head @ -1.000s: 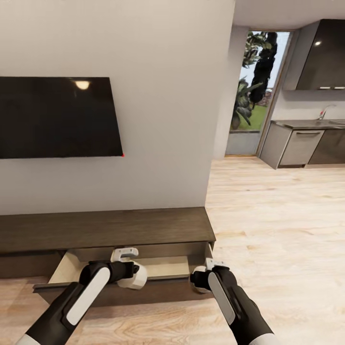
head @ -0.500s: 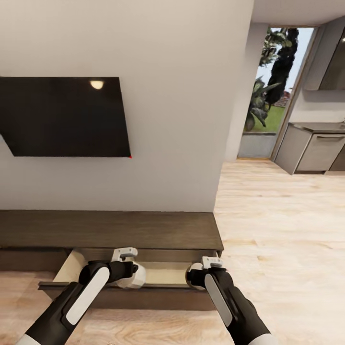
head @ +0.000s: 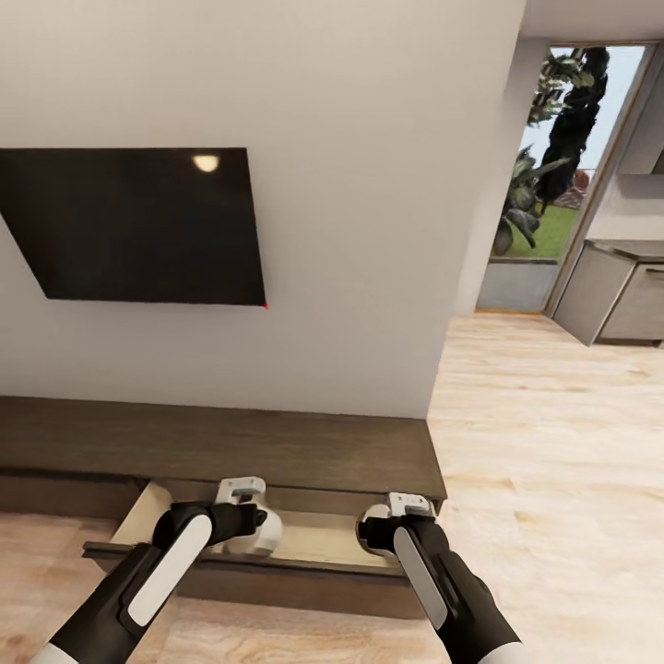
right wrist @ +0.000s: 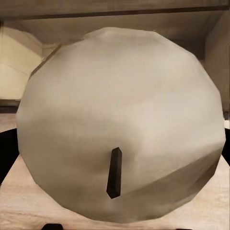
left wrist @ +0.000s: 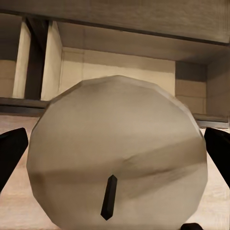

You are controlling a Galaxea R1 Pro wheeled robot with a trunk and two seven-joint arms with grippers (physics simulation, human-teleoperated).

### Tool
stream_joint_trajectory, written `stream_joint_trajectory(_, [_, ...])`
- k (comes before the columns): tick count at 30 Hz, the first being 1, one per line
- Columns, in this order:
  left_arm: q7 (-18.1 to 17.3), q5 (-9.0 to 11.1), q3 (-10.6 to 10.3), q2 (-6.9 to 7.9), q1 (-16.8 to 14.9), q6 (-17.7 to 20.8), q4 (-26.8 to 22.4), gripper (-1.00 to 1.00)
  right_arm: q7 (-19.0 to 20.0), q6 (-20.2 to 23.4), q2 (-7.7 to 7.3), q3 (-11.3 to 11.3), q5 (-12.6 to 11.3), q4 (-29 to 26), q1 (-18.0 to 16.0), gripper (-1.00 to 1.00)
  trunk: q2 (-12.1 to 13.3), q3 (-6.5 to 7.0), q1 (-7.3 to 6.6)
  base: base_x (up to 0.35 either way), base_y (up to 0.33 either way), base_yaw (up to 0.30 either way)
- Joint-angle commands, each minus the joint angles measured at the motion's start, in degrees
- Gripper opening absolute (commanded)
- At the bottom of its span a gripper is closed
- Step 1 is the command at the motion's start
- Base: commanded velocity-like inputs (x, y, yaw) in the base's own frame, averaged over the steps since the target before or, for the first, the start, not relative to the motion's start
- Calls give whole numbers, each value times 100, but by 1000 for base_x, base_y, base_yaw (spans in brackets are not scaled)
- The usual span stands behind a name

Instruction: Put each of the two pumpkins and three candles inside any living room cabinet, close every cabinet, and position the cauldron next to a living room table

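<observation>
Both grippers, left (head: 242, 491) and right (head: 406, 505), are still gripping pale round candles (left wrist: 117, 155) (right wrist: 120, 139) over the open cabinet drawer (head: 314, 544) as the view keeps panning left, so drop-in is nearing.

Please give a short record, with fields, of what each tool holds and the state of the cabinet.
left tool: closed on the left candle, pale, round, dark wick
right tool: closed on the right candle, same kind
cabinet: low, dark brown, under the wall television
drawer: pulled open, beige inside
position: both candles held over the open drawer
</observation>
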Motion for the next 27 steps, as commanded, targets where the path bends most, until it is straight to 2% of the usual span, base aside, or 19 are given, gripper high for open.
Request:
stream_joint_trajectory(1, [60,57,-23,6,-6,1,-7,-100,-61,10,-1,9,-58,-9,-5,-100,-5,-7,3,280,-6,2])
stream_joint_trajectory(6, [47,46,-31,6,-7,-3,-7,-100,-48,2,-1,8,-58,-7,-5,-100,-5,0,3,259,24,-37])
stream_joint_trajectory(12, [34,38,-30,6,-6,-4,-7,-100,-45,1,-2,8,-58,-10,-5,-100,-5,22,3,41,134,-153])
stream_joint_trajectory(20, [29,37,-27,6,-6,-4,-9,-100,-44,1,-1,10,-58,-5,-5,-100,-5,26,3,5,66,-17])
stream_joint_trajectory(27, [40,37,-24,6,-6,-11,-10,-100,-43,-63,-1,17,-58,-4,-5,-100,-5,26,3,188,7,-1])
